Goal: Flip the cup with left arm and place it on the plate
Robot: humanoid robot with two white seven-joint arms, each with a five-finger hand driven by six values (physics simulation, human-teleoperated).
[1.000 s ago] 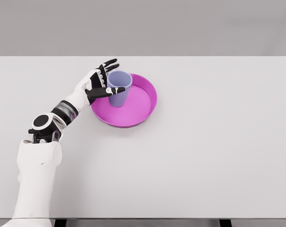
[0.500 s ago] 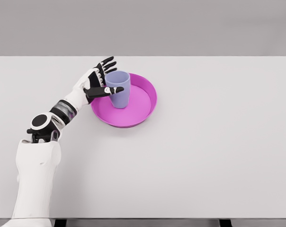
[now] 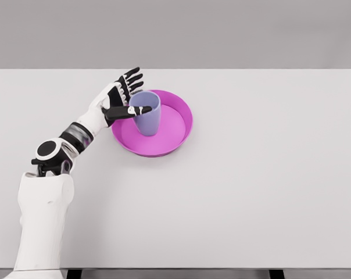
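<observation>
Cup: pale lavender plastic cup [image 3: 146,115] is standing mouth-up on the magenta round plate [image 3: 174,136] in the worktop's [image 3: 268,174] far half, just left of centre | left robot hand [image 3: 121,97] is sitting just left, fingers spread, thumb crossing its wall, gripping nothing | long axis near vertical.

We see a pale lavender cup [image 3: 146,114] standing upright, mouth up, on the left part of a round magenta plate [image 3: 174,129] with a raised rim. The cup sits just right of the left robot hand [image 3: 118,99], whose thumb crosses in front of its upper wall (whether they touch we cannot tell), fingers spread behind its rim.
</observation>
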